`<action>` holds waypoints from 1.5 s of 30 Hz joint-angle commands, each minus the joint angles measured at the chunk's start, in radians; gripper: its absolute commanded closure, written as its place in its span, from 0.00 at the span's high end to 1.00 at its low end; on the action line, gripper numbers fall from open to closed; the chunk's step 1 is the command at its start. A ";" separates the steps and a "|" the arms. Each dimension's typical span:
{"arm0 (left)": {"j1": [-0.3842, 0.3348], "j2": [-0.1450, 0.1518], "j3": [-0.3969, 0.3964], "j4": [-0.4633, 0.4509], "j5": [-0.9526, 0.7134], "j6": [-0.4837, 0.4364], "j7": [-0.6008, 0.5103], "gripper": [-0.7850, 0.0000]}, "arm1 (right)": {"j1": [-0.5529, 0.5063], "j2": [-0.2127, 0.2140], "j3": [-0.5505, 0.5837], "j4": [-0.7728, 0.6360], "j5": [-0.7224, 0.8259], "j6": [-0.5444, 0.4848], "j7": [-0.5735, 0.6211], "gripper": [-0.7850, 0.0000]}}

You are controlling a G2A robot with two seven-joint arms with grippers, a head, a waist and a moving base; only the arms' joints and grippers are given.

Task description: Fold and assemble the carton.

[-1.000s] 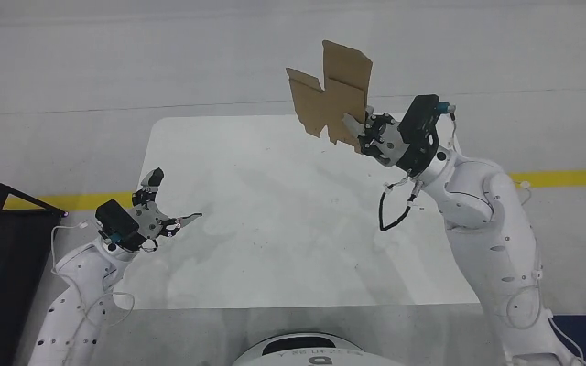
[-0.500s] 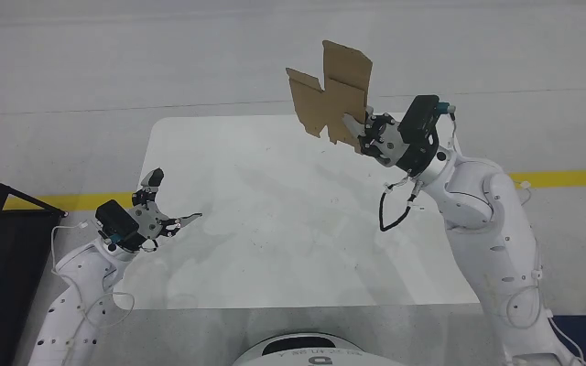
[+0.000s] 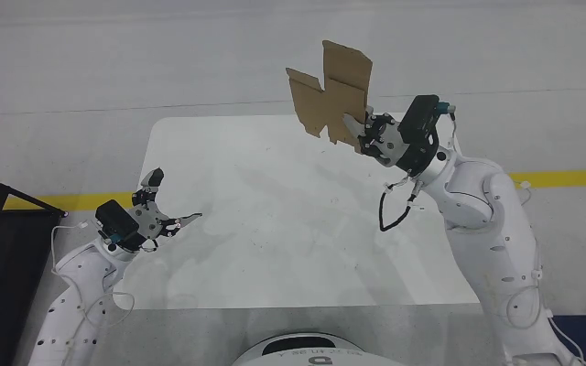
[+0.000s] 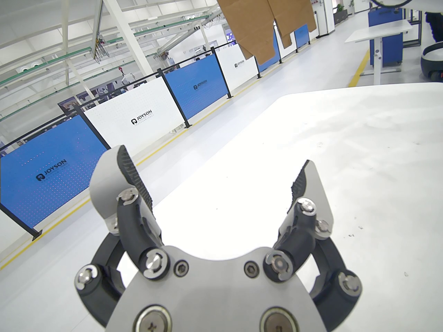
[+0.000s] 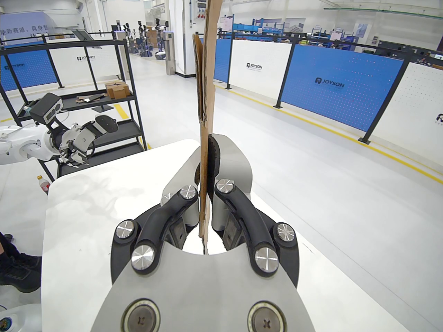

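Note:
A flat brown carton (image 3: 328, 91) is held in the air over the table's far edge, a little right of the middle, standing upright on edge. My right gripper (image 3: 356, 123) is shut on its lower flap; in the right wrist view the cardboard (image 5: 207, 81) runs edge-on between the two pads (image 5: 215, 153). From the left wrist view the carton (image 4: 263, 8) hangs high across the table. My left gripper (image 3: 171, 202) stands open over the table's near left edge, with nothing between its fingers (image 4: 131, 171).
The white table (image 3: 293, 229) is bare. A black shelf rack (image 5: 104, 105) with cardboard pieces stands beyond the table's left side, and a bottle (image 5: 42, 184) sits on the floor by it. Blue and white barrier panels (image 4: 145, 115) line the far floor.

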 commanded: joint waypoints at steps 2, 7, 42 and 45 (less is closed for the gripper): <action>0.000 0.000 0.000 0.000 0.000 0.000 0.000 1.00 | 0.001 0.000 0.015 0.029 0.065 0.016 -0.012 0.00; 0.000 0.000 0.000 0.000 0.000 0.000 0.000 1.00 | 0.056 0.011 0.020 0.187 0.488 -0.182 0.093 0.00; 0.000 0.000 0.000 0.000 0.000 0.000 0.000 1.00 | 0.205 0.029 -0.280 0.345 1.782 -0.018 0.802 0.00; 0.000 0.000 0.000 0.000 0.000 0.000 0.000 1.00 | 0.253 0.007 -0.332 0.427 2.198 0.206 1.058 0.00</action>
